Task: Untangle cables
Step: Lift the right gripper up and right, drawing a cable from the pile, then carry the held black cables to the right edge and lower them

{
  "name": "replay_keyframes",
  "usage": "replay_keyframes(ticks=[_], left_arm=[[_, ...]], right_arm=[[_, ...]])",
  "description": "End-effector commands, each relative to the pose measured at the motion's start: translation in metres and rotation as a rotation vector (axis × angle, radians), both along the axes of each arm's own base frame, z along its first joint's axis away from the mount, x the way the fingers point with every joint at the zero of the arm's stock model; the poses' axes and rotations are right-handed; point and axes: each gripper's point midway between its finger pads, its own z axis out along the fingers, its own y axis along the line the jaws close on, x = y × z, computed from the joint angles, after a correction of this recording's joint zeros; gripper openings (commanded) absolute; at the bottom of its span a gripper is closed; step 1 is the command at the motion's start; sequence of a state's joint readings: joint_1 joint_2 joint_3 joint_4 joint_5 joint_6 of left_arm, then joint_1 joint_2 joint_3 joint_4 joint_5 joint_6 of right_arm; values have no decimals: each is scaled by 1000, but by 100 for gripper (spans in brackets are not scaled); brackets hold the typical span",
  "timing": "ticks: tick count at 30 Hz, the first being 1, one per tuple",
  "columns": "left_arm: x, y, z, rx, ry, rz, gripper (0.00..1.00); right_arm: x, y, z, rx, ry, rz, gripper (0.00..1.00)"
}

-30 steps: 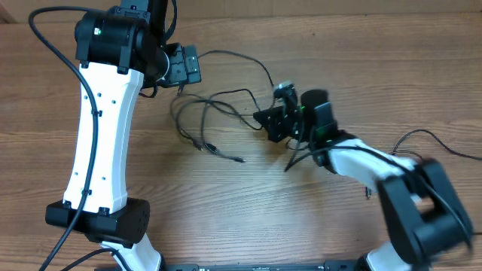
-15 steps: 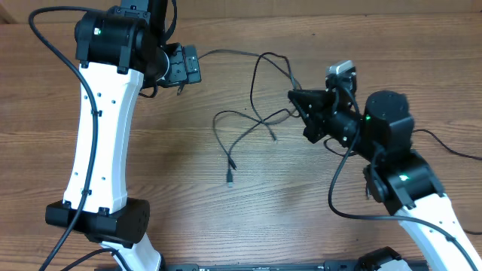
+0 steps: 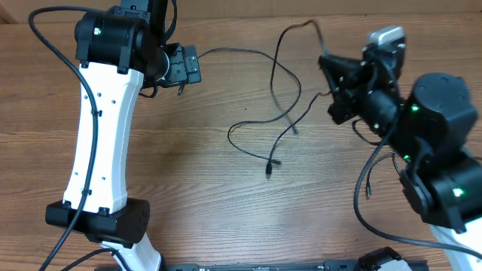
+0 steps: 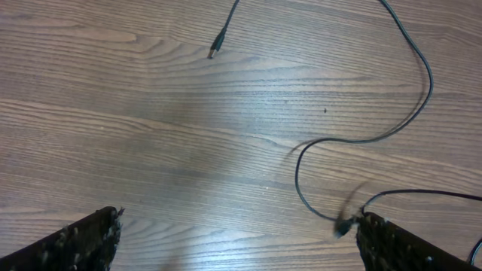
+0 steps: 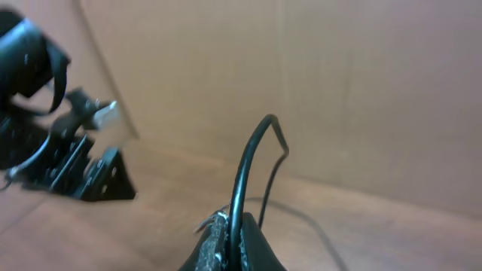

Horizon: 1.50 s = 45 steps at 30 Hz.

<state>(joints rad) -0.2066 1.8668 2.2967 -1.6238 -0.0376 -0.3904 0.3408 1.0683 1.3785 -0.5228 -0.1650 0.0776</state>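
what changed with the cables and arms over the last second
The right gripper, shut on the cables, swung from the middle of the table toward the far right and raised them. The loops and the loose plug were dragged to the right with it. The left arm did not move, and the left gripper stayed open at the far left.

Left arm (image 3: 102,128), on my feed: long white link behind left fingers (image 4: 75,242), small dark screws in row down its side, black joint housings at both ends, green dot on housing nearer fingers. Thick black cable (image 3: 56,45) runs alongside link. I read left fingers as black, rough-textured. Right arm (image 3: 440,128): rounded black housings behind right fingers (image 5: 252,252), green lights, silver-grey camera block (image 3: 385,36) beside fingers.
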Motion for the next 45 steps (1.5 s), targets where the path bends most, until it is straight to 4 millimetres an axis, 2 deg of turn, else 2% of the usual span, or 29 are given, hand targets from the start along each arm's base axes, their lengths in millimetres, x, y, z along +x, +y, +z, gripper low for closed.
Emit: replay_keyframes(ticks=[1, 4, 7, 12, 14, 17, 26, 30, 35, 37, 41, 45], left_arm=[[2, 3, -6, -4, 17, 14, 100], [2, 3, -6, -4, 17, 14, 99], [2, 3, -6, -3, 17, 14, 100], [3, 2, -6, -4, 15, 14, 100], [3, 2, -5, -4, 12, 14, 100], [3, 2, -5, -5, 12, 14, 100], [3, 2, -6, -4, 13, 14, 100], [3, 2, -5, -4, 13, 14, 100], [3, 2, -5, -4, 13, 14, 100], [3, 2, -5, -4, 13, 14, 100], [3, 2, -5, -4, 13, 14, 100], [3, 2, -5, -4, 13, 14, 100]], right_arm=[[-4, -23, 35, -44, -110, -110, 4], [-3, -32, 46, -147, -190, -148, 4], [3, -50, 49, -303, -254, -241, 4], [12, -111, 50, -602, -255, -568, 4], [11, -128, 50, -696, -236, -659, 4], [11, -142, 47, -768, -204, -730, 3], [24, -146, 32, -800, -149, -758, 4], [29, -170, 26, -764, -100, -842, 4], [28, -225, 18, -653, -24, -1014, 4], [27, -238, 12, -628, 5, -1031, 4], [33, -244, -5, -565, 51, -941, 3], [40, -237, -9, -486, 45, -855, 4]])
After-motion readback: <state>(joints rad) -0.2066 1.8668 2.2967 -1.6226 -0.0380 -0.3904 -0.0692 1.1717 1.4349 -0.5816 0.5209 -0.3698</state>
